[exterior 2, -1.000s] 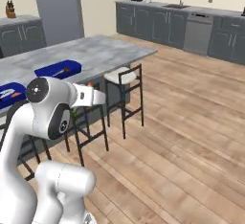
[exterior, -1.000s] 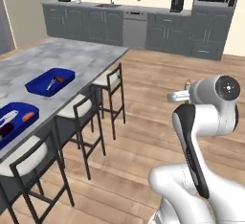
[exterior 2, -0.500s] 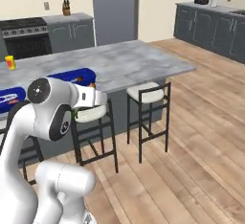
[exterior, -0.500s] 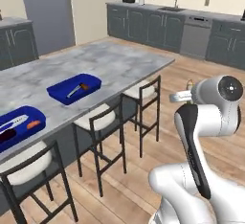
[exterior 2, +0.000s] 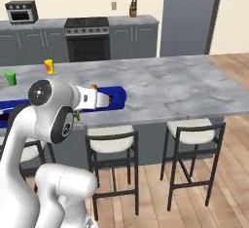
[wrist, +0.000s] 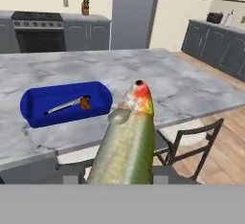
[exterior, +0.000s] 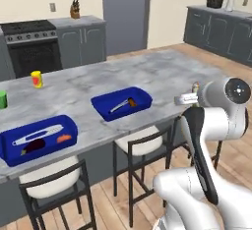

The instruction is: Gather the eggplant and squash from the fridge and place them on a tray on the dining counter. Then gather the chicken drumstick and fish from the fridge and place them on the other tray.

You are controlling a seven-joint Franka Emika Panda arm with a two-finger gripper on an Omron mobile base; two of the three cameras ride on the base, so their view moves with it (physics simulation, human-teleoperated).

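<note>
A green-silver fish point(wrist: 129, 141) with an orange head sticks out forward between my fingers, and my gripper point(wrist: 125, 171) is shut on it. The hand point(exterior: 186, 98) hangs at the near edge of the dining counter point(exterior: 162, 71). A blue tray point(wrist: 33, 98) lies ahead and left of the fish, holding a brown chicken drumstick point(wrist: 85, 103) and a silvery long piece. That tray point(exterior: 142, 96) sits mid-counter. Left of it, a second blue tray point(exterior: 10, 140) holds a pale long item, a dark piece and an orange bit. I cannot pick out the eggplant or the squash with certainty.
Black stools with white seats point(exterior: 142, 140) stand under the counter's near edge. A yellow cup point(exterior: 36, 79) and a green cup point(exterior: 2, 99) sit at the counter's far left. A stove point(exterior: 29, 42) and a tall grey door point(exterior: 125, 13) line the back wall.
The whole scene has swung round as the base turned: the counter and both trays now lie in front. The arm keeps its pose with the fish in the gripper.
</note>
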